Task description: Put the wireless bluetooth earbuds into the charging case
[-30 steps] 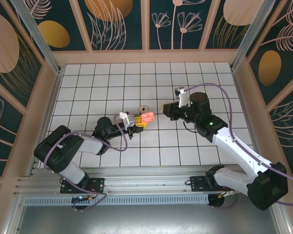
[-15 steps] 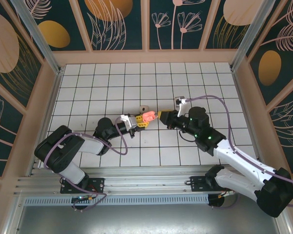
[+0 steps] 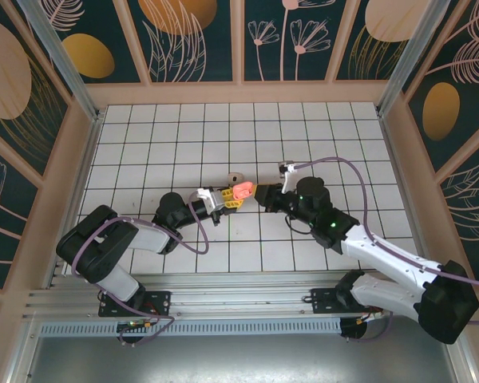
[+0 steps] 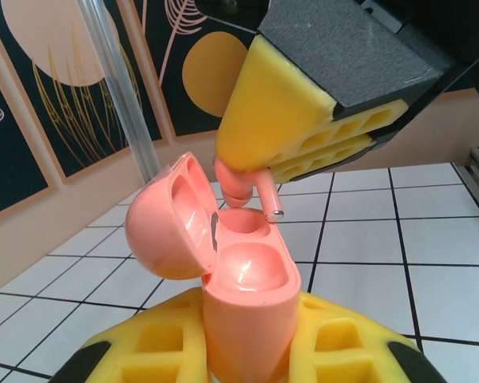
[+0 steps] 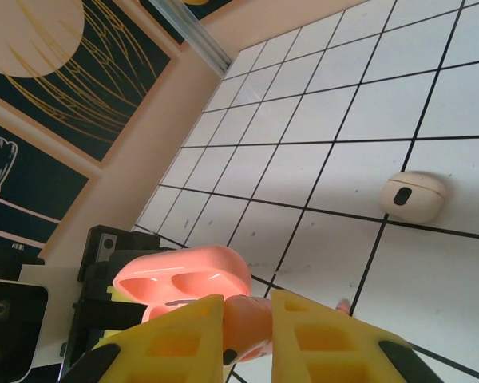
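- The left jaws reach in from the near-left base toward 2 o'clock in the top view. They are clamped on the charging case [image 4: 247, 279], with yellow honeycomb foam left pads [image 4: 343, 345] pressing its lower body from both sides.
- The charging case is glossy salmon-pink plastic, shaped like a rounded pebble. From the left wrist its long axis stands upright out of the grip, with two smooth sockets facing up.
- Its domed lid [image 4: 169, 227] hangs open on the hinge toward 9 o'clock, hollow side turned to the sockets.
- The right jaws come in from 3 o'clock in the top view and are clamped on one pinkish-red earbud [image 4: 238, 185], squeezed between ribbed yellow right pads [image 4: 279, 128].
- The earbud's bulbous head sits over the far socket, at 12 o'clock of the case body. Its short stem, tipped with metal, slants toward 5 o'clock. I cannot tell whether the head is seated.
- Farther off, a pale beige rounded case [image 5: 413, 195] lies closed on the white tiled tabletop [image 3: 184, 136]. In the top view it is at about 12 o'clock from the pink case and apart from both arms.
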Controlling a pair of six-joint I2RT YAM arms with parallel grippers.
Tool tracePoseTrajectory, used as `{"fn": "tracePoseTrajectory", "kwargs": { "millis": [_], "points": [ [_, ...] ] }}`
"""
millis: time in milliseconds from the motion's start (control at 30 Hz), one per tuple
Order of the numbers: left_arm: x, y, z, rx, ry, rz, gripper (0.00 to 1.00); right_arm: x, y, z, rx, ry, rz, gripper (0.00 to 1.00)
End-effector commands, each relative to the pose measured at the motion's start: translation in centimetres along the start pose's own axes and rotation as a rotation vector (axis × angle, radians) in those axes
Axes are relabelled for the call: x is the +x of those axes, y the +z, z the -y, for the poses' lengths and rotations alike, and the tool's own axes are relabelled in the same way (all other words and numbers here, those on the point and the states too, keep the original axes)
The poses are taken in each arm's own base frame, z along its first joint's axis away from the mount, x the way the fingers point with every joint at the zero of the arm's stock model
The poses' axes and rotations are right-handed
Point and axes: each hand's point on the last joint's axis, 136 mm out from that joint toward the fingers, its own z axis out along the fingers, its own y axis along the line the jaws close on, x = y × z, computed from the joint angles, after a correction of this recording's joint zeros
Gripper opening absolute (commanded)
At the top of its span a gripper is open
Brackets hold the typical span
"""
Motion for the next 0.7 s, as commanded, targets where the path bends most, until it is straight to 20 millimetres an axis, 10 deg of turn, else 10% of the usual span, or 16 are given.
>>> {"fn": "tracePoseTrajectory", "kwargs": {
  "millis": [0, 667],
  "points": [
    [-2.0, 0.3, -0.2, -0.001, 0.055, 0.057, 0.00, -1.6, 0.0, -0.6, 0.039, -0.045, 0.054, 0.18],
    [-2.7, 0.8, -0.7, 0.001, -0.061, 0.062, 0.00, -3.7, -0.7, -1.7, 0.181, -0.310, 0.156, 0.17]
  ]
}}
